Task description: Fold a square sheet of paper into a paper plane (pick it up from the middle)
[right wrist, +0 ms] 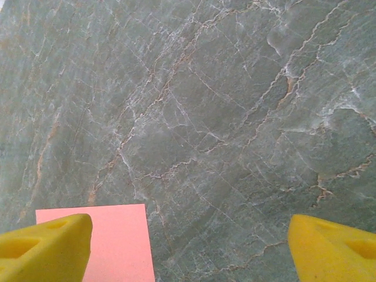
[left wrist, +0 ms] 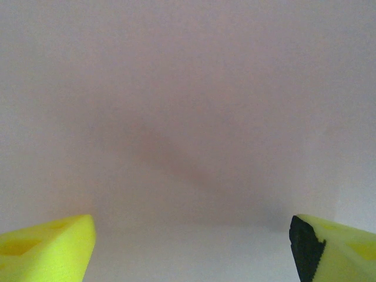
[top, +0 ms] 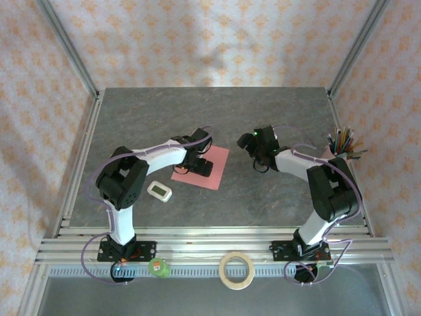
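The square sheet of paper [top: 212,172] lies flat and pink-red on the grey marble table [top: 276,118], left of centre. My left gripper [top: 197,162] is down over the sheet's middle. In the left wrist view the paper [left wrist: 188,117] is a blurred pale pink surface very close to the lens, and the left gripper [left wrist: 191,238] is open, its yellow fingers [left wrist: 53,249] wide apart with nothing between them. My right gripper [top: 255,153] hovers to the right of the sheet. It [right wrist: 191,238] is open over bare marble, with a corner of the sheet [right wrist: 120,244] by its left finger.
A small white rounded gadget [top: 159,191] lies left of the sheet near the left arm. A cup of coloured pencils [top: 344,141] stands at the right edge. A roll of tape [top: 237,270] and a green object [top: 158,267] sit on the near rail.
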